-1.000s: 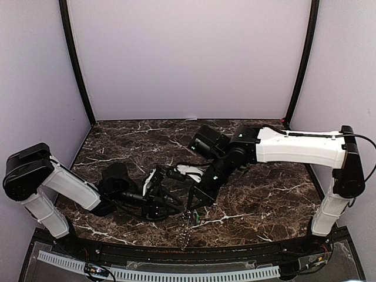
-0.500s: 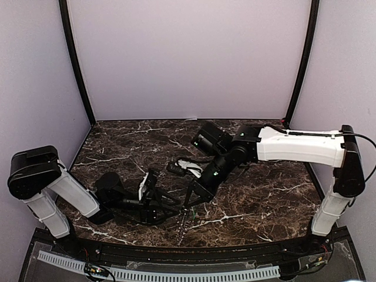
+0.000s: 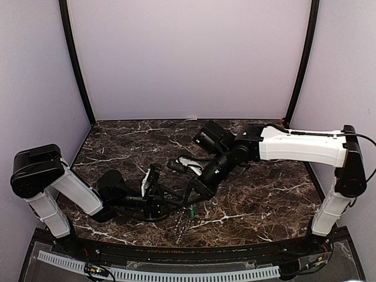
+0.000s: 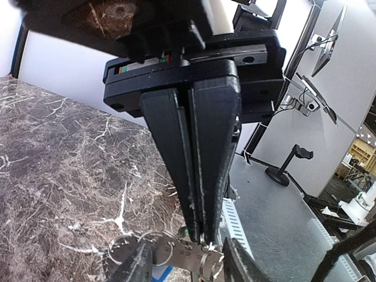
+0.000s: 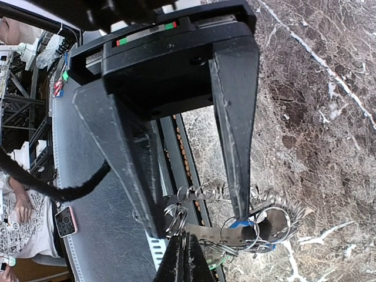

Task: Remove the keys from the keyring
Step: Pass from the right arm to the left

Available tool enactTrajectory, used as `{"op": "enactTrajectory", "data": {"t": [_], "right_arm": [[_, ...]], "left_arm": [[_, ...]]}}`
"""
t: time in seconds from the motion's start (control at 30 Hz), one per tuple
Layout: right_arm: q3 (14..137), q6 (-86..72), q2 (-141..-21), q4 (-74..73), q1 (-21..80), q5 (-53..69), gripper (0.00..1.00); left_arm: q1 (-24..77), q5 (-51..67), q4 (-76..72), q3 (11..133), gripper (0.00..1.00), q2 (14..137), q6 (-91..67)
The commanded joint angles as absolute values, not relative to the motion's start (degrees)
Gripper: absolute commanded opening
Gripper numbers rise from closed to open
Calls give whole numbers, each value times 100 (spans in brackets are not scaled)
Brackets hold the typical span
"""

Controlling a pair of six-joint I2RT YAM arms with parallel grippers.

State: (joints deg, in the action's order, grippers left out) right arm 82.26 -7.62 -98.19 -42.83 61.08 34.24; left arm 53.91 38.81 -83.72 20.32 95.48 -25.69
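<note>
The left gripper (image 4: 198, 232) has its two fingers pressed flat together, and their tips come down onto the upper edge of a flat metal tag (image 4: 176, 254); whether they nip the tag itself or one of the wire rings (image 4: 125, 249) threaded beside it is not clear. The right gripper (image 5: 198, 223) stands with its fingers apart, one on each side of the tag, so the tag lies between them. One of those fingers (image 5: 235, 147) ends right at a blue key head (image 5: 238, 224) hanging against the tag; I cannot tell whether it presses on it. The keyring (image 5: 292, 210), its toothed rim showing, sits just beyond that end of the tag, joined to it through the rings. A coiled chain (image 5: 200, 191) runs alongside the tag, over the marble table (image 3: 264, 200)
</note>
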Motion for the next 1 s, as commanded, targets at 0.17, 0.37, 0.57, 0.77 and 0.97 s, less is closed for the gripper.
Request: {"op": "enactTrajectory", "data": {"t": [0.17,0.37,0.57,0.77,0.97], "right_arm": [[8303,-745,-9606,-4113,6047,3650,0],[8319,-721,-9615,-4140,6016,3667,0],[8269,-729,-9565,-4073,5968,3655,0],[8027,-756,-9453,-3814,5963,3718,0],[7540,-816,-8992,-3189,5963,3758,16]], "left_arm": [[5423,4261,-8340,2265,32,9678,-2534],[5423,4395,-8406,2275,22,9704,-2551],[5423,4516,-8473,2258,6,9713,-2571],[5421,4542,-8478,2258,0,9662,-2563],[5423,4509,-8560,2216,0,9582,-2595]]}}
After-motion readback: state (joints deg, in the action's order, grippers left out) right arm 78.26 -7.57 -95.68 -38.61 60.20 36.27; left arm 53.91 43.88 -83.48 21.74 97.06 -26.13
